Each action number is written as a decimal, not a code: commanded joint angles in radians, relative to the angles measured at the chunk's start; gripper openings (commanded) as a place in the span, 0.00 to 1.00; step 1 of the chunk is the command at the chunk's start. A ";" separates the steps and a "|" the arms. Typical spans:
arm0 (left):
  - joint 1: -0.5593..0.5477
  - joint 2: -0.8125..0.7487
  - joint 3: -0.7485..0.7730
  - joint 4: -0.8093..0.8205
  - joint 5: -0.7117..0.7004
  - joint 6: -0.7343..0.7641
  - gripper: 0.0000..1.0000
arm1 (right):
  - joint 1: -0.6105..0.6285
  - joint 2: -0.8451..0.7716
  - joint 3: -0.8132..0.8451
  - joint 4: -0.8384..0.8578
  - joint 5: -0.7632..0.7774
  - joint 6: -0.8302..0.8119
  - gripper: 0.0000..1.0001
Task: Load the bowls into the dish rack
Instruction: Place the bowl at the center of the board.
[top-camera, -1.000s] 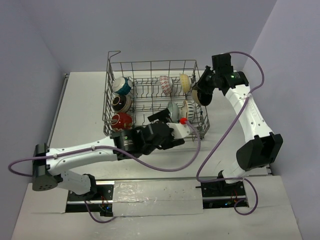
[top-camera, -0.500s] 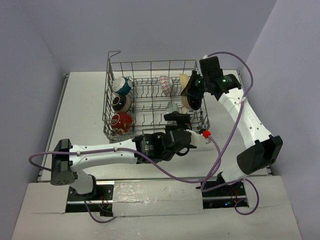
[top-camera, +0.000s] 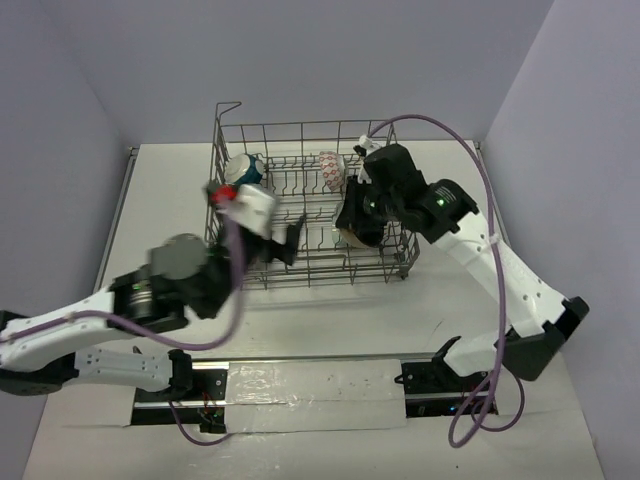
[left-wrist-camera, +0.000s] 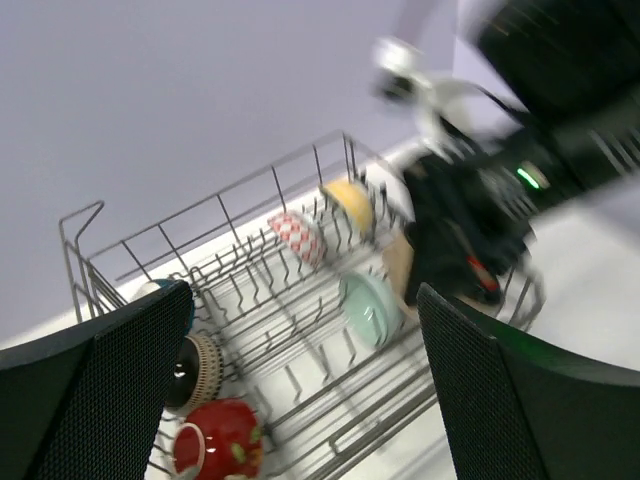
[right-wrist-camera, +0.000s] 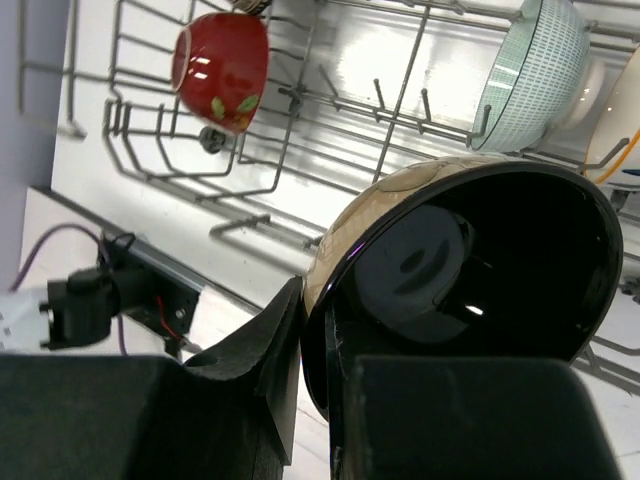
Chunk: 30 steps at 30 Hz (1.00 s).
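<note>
The grey wire dish rack (top-camera: 300, 135) stands at the back middle of the table. It holds a blue bowl (top-camera: 243, 170), a red-patterned bowl (top-camera: 331, 170), a red bowl (left-wrist-camera: 215, 450), a ribbed black bowl (left-wrist-camera: 195, 370), a pale green bowl (left-wrist-camera: 370, 308) and a cream bowl (left-wrist-camera: 350, 200). My right gripper (top-camera: 362, 215) is shut on the rim of a tan bowl with a black inside (right-wrist-camera: 480, 270). It holds it tilted over the rack's front right part, next to the pale green bowl (right-wrist-camera: 530, 70). My left gripper (top-camera: 285, 240) is open and empty, raised over the rack's front left.
The rack's tall grid sides (top-camera: 214, 190) rise around the bowls, with upright tines (left-wrist-camera: 290, 350) inside. Purple walls close in the back and both sides. The arms' base rail with white tape (top-camera: 310, 385) runs along the near edge.
My left arm has swung back from the rack's front right to its front left and risen. My right arm has carried the tan bowl left and nearer, from the rack's right side towards its middle.
</note>
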 joint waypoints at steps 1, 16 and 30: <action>-0.003 -0.071 -0.067 0.034 -0.083 -0.183 0.99 | 0.053 -0.104 -0.023 0.053 0.052 -0.075 0.00; -0.003 -0.211 -0.147 -0.106 -0.209 -0.430 0.99 | 0.459 -0.107 -0.225 0.018 0.161 -0.003 0.00; -0.003 -0.223 -0.167 -0.178 -0.198 -0.486 0.99 | 0.625 0.128 -0.369 0.199 0.206 0.041 0.00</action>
